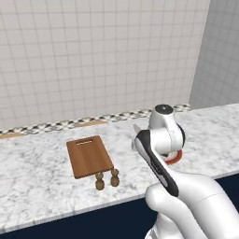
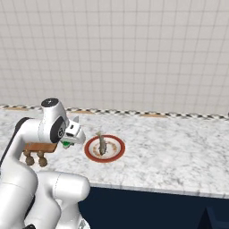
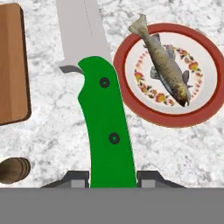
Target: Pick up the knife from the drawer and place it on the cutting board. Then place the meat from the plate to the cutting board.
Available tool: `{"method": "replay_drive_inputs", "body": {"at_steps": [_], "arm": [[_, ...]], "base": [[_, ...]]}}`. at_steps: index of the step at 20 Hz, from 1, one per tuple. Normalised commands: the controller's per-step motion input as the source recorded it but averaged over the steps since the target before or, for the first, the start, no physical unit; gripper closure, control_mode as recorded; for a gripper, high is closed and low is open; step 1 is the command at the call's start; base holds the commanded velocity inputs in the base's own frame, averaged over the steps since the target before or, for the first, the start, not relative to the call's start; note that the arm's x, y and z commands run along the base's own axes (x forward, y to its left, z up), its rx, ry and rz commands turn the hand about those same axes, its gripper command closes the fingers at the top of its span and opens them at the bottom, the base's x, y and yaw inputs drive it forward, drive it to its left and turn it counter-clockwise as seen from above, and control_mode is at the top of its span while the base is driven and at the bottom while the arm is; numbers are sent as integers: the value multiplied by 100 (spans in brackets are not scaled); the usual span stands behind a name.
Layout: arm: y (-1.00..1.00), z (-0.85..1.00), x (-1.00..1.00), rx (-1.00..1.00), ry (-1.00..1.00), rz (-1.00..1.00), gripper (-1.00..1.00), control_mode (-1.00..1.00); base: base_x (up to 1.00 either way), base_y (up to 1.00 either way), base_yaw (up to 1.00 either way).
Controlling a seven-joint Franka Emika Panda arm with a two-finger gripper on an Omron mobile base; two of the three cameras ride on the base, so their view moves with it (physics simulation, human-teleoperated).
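**Operator:** What does the plate hold?

**Tech:** You see the plate (image 3: 168, 74) on the marble counter (image 3: 52, 140) carrying one fish (image 3: 165, 65), lying whole across its patterned centre.

**Operator:** And the fingers?

**Tech:** Note the gripper (image 3: 113, 177): its fingers (image 3: 76, 178) stand narrow, clamped on the green handle of the knife (image 3: 103, 109). You find the blade above the counter, between the cutting board (image 3: 12, 65) and the plate. The board lies bare, two shakers (image 1: 107, 179) near its end.
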Motion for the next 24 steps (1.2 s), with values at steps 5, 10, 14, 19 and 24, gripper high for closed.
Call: {"method": "replay_drive_inputs", "body": {"at_steps": [5,10,14,19,24], "arm": [[-1,0,9,0,4,11,100,-100],[34,-23,37,-1,3,23,100,-100],[77,-16,47,-2,5,28,100,-100],[47,0,26,-7,14,26,100,-100],[17,1,6,-5,7,23,100,-100]], "base": [[0,0,0],[0,0,0],[0,0,0],[0,0,0],[0,0,0]]}}
